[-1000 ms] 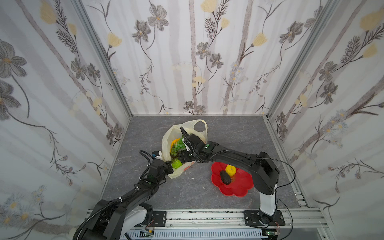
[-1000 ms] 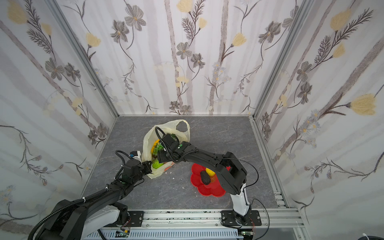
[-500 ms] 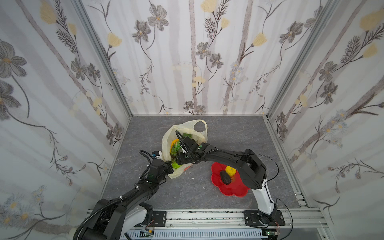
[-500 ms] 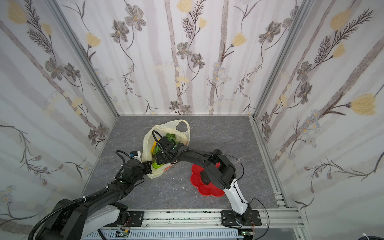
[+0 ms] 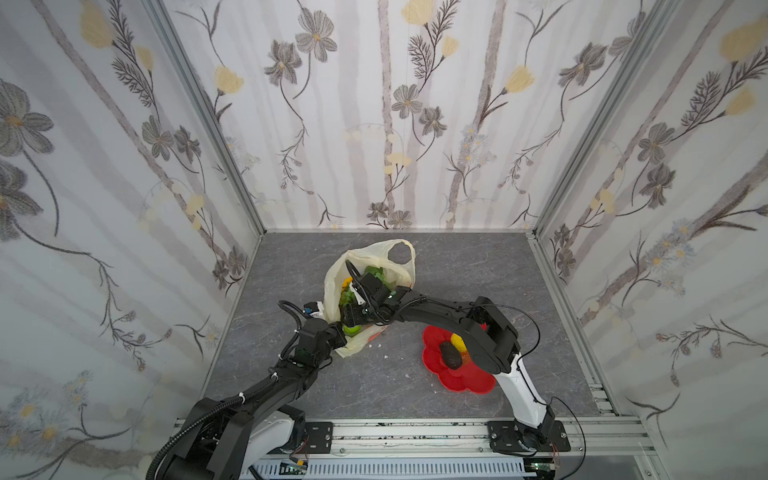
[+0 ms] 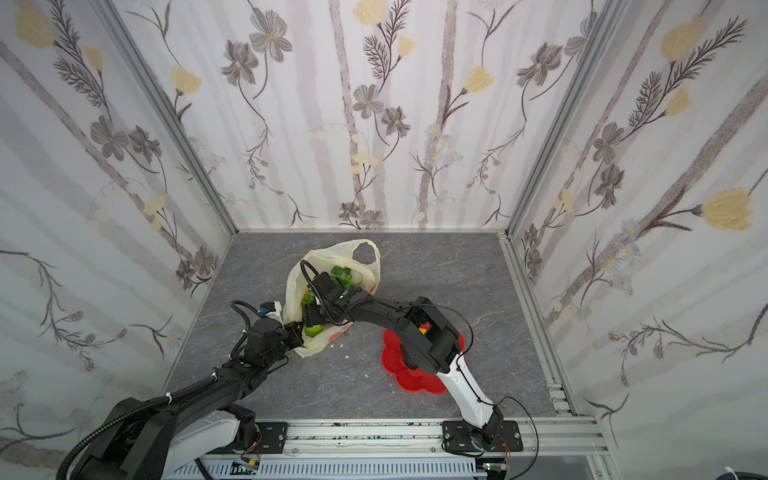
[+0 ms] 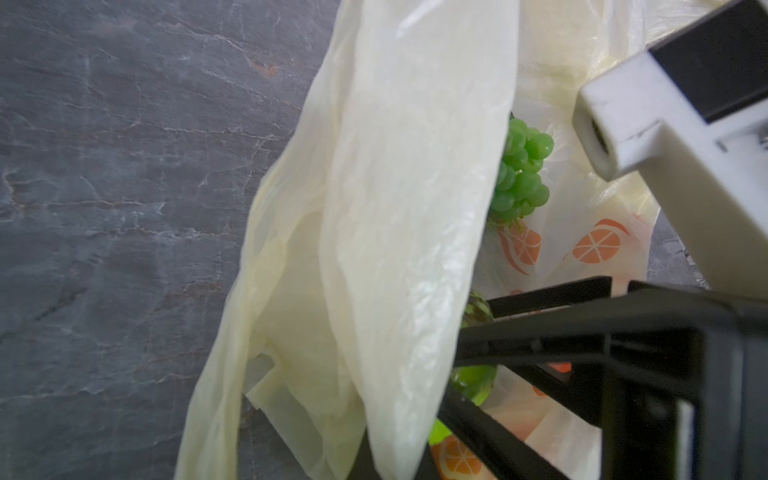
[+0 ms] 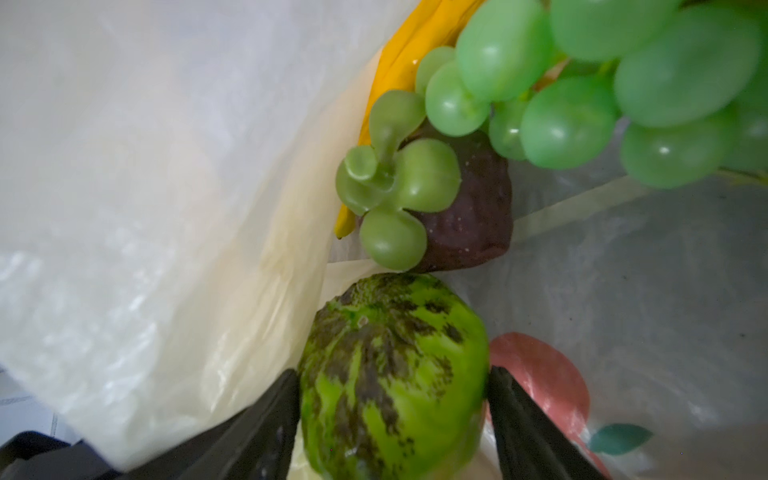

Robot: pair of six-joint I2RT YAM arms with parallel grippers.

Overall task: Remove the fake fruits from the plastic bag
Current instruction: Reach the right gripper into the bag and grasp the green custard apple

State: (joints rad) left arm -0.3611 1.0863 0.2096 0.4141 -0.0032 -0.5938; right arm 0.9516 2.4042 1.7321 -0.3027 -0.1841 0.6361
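The pale-yellow plastic bag (image 5: pixel 374 253) (image 6: pixel 332 253) lies open on the grey floor. My left gripper (image 5: pixel 337 337) (image 7: pixel 390 465) is shut on the bag's near edge. My right gripper (image 5: pixel 353 322) (image 8: pixel 390 372) reaches inside, open. Its fingers (image 8: pixel 274 415) stand close on either side of a green, dark-streaked fruit (image 8: pixel 395 324) at the bag's bottom. Whether they press it I cannot tell. Beyond it lie a dark fruit with a green calyx (image 8: pixel 465 216), a green grape bunch (image 8: pixel 582 83) (image 7: pixel 519 174) and a yellow banana (image 8: pixel 407 54).
A red flower-shaped plate (image 5: pixel 465 382) (image 6: pixel 411 382) sits to the right of the bag, under my right arm. It holds a dark avocado (image 5: pixel 451 356) and a yellow piece (image 5: pixel 457 341). Patterned walls close in three sides.
My right arm has leaned further in and its gripper has moved deeper into the bag, uncovering a green thing at the bag's back. The green fruit and my left gripper have stayed put.
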